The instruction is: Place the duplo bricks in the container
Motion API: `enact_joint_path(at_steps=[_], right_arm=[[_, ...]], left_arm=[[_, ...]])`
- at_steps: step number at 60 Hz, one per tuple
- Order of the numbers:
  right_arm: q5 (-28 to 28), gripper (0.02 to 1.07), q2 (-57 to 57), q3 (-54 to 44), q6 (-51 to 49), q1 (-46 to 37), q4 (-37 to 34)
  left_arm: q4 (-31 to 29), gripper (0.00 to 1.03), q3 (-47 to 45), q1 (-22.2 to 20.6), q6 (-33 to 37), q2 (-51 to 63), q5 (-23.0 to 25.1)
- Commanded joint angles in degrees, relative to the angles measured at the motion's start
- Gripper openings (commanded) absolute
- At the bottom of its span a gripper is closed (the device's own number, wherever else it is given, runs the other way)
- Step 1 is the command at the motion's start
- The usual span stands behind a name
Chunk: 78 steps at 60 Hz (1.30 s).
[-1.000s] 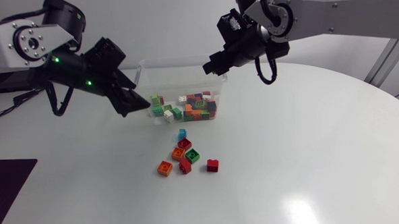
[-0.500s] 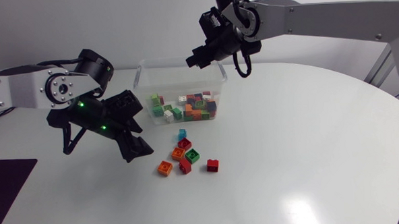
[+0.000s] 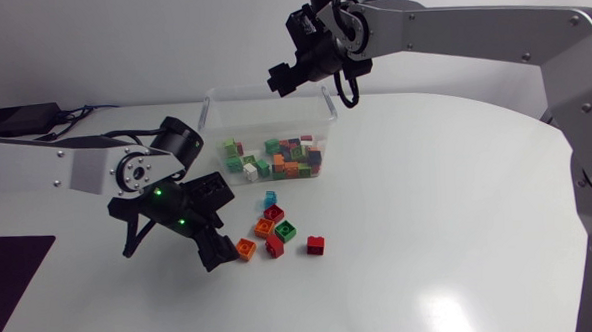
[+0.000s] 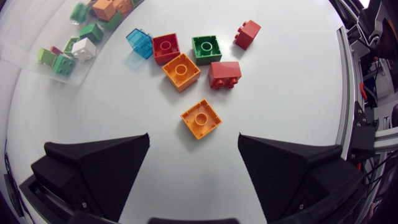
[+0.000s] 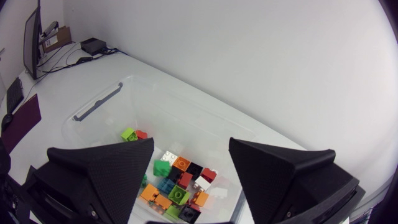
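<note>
A clear plastic container (image 3: 210,102) at the back middle of the table holds many duplo bricks (image 3: 281,159). Several loose bricks lie in front of it: a light blue one (image 3: 270,198), red ones (image 3: 316,245), a green one (image 3: 285,230) and two orange ones (image 3: 245,249). My left gripper (image 3: 224,234) hangs low and open just left of this cluster. In the left wrist view the nearest orange brick (image 4: 201,118) lies just ahead of that gripper (image 4: 194,137). My right gripper (image 3: 282,78) is open above the container's back wall, with nothing between its fingers (image 5: 106,165).
In the right wrist view the container's bricks (image 5: 177,183) fill one end and the other end (image 5: 102,121) is bare. A dark mat (image 3: 6,279) lies at the table's left front edge. The right half of the table is open white surface.
My left arm swung down and forward from beside the container to the loose bricks. My right gripper moved left along the container's back.
</note>
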Motion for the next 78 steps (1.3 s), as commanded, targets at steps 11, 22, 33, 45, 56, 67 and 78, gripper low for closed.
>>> enact_joint_path(at_steps=[11,22,33,45,56,67,78], right_arm=[[3.4,1.03,-11.5,-10.0,0.6,-0.9,-0.7],[3.3,1.03,-19.1,-20.9,2.5,-1.6,-0.8],[3.3,1.03,-23.7,-29.2,4.3,-1.0,-0.6],[3.4,1.02,-28.3,-37.4,3.3,0.1,-0.5],[-3.9,1.02,-33.5,-44.0,-5.3,-0.2,-2.2],[-10.0,1.02,-35.3,-48.1,-13.6,1.1,-6.4],[-11.4,1.02,-32.8,-51.0,-20.4,3.9,-8.0]], left_arm=[[0.3,0.99,2.0,-1.6,-8.0,4.7,-1.5],[-0.9,0.98,5.3,-4.3,-14.0,7.4,-3.2],[-2.1,0.93,7.8,-5.3,-18.2,11.4,-5.3],[-3.0,0.80,8.5,-6.0,-20.5,14.4,-6.7],[-3.1,0.42,8.6,-6.4,-20.9,14.4,-6.8],[-4.7,0.37,8.0,-6.7,-20.5,12.3,-6.8],[-7.0,0.36,6.6,-6.3,-19.0,7.1,-6.8]])
